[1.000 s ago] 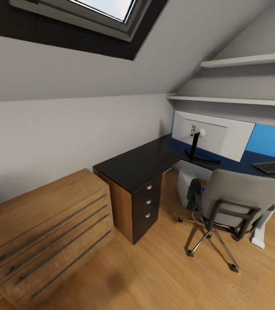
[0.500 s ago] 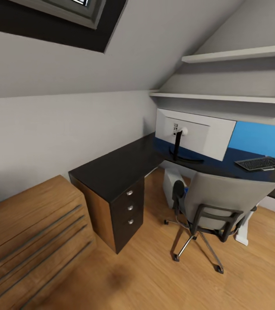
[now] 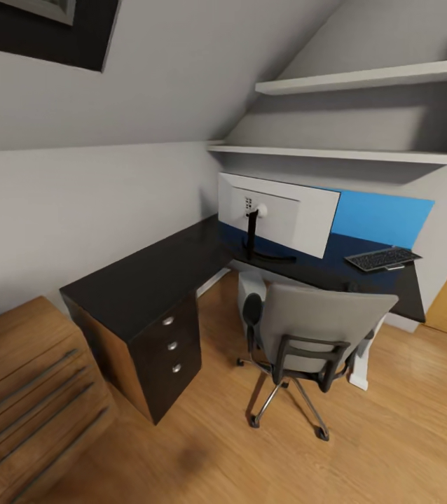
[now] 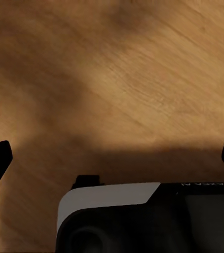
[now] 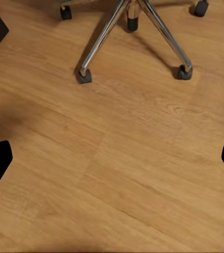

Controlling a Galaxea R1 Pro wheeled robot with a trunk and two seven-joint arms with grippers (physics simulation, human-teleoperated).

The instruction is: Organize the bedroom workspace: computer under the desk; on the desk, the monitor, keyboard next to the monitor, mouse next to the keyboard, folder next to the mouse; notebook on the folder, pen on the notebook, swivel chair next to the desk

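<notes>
No legible text anywhere; faint mirrored lettering on the left wrist housing (image 4: 206, 184) can't be read; keyboard (image 3: 382, 258) key legends too small; monitor (image 3: 277, 213) back shows no branding.
</notes>
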